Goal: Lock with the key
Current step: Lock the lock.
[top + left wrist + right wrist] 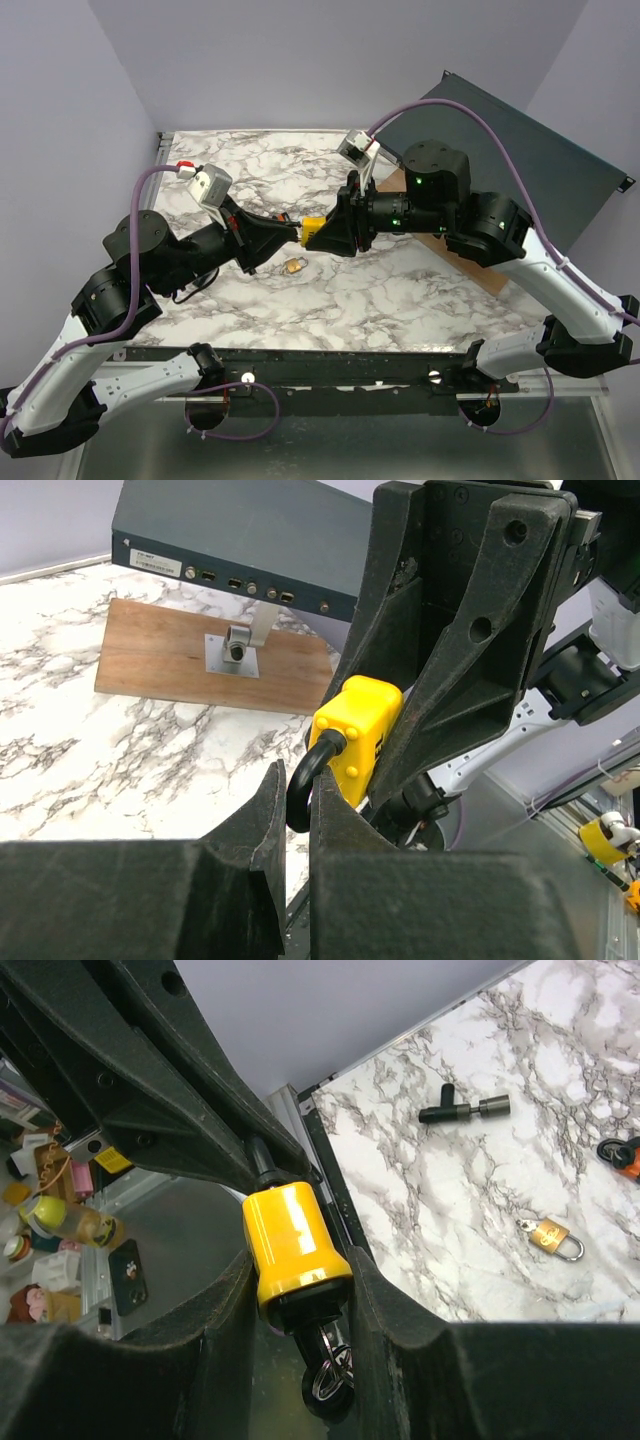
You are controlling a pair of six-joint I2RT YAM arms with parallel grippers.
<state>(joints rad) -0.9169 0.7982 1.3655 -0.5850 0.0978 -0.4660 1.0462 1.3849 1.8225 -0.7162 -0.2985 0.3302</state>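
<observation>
- Top external view: the yellow padlock (314,228) hung in the air over the worktop (400,300), gripped from both ends. The left tool (290,229) met its shackle end and the right tool (330,233) was clamped on its body. Its long axis ran roughly level, along the line between the two tools. A small brass padlock (296,265) lay on the worktop just nearside of it.
- Left wrist view: the black shackle (298,792) sat in the left tool's narrow gap, apparently pinched. The yellow body pointed away, up into the right tool.
- Right wrist view: the body was squeezed on both flanks. The key ring (325,1365) dangled from its keyway end, toward the right wrist, so the right arm was nearer, though neither tool looked free.
</observation>
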